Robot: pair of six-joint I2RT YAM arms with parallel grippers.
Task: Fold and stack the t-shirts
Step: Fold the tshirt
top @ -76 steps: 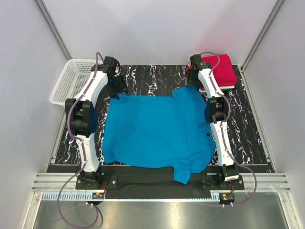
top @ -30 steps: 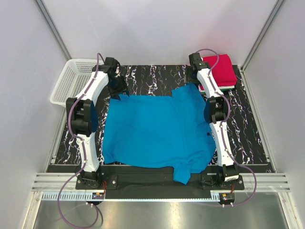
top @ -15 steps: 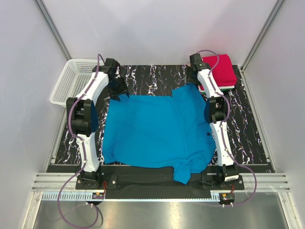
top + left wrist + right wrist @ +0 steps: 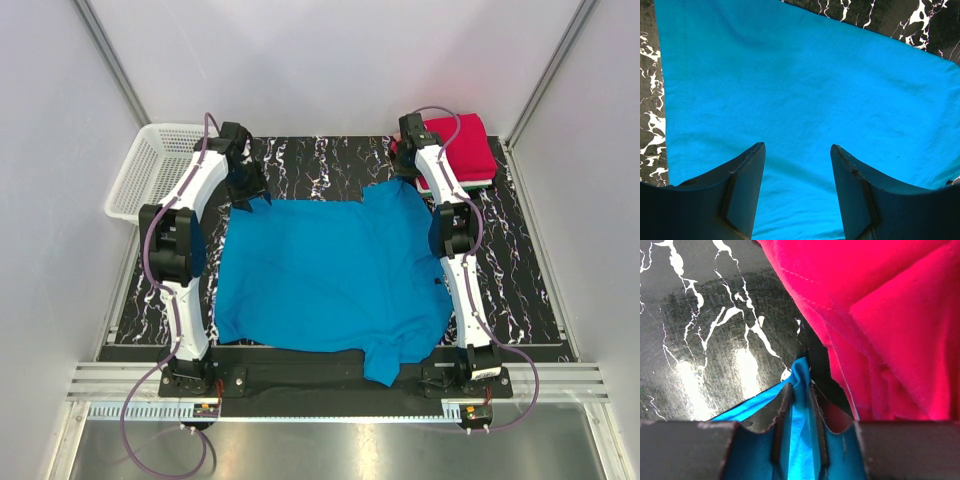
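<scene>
Item list, near edge to far edge.

- 2 white-and-black robot arms, bases at the near edge: left arm [image 4: 185, 215] and right arm [image 4: 462, 270], 1 on each side of the cloth, both reaching to the far side.
- 1 black tabletop with white marble veining [image 4: 320, 158], bearing everything below.
- 1 plain bright blue cloth t-shirt [image 4: 330, 270], unfolded and spread flat in the middle of the tabletop between the 2 arms. It is the largest cloth here. 1 sleeve lies over the near edge, towards the right arm's base.
- 1 left gripper [image 4: 797, 147], over the far left corner of the blue shirt. Its 2 fingers stand wide apart with only flat blue cloth seen between them, nothing held.
- 1 right gripper [image 4: 800, 389], at the far right corner of the blue shirt. Its 2 fingers are drawn narrow and pinch a raised fold of the blue cloth, just beside the red cloth.
- 1 white plastic mesh basket [image 4: 128, 172], far left, on the tabletop's corner.
- 1 red folded cloth t-shirt [image 4: 464, 148], far right corner, topping a stack. Thin green and pale edges show beneath; the number of shirts under it cannot be told.
</scene>
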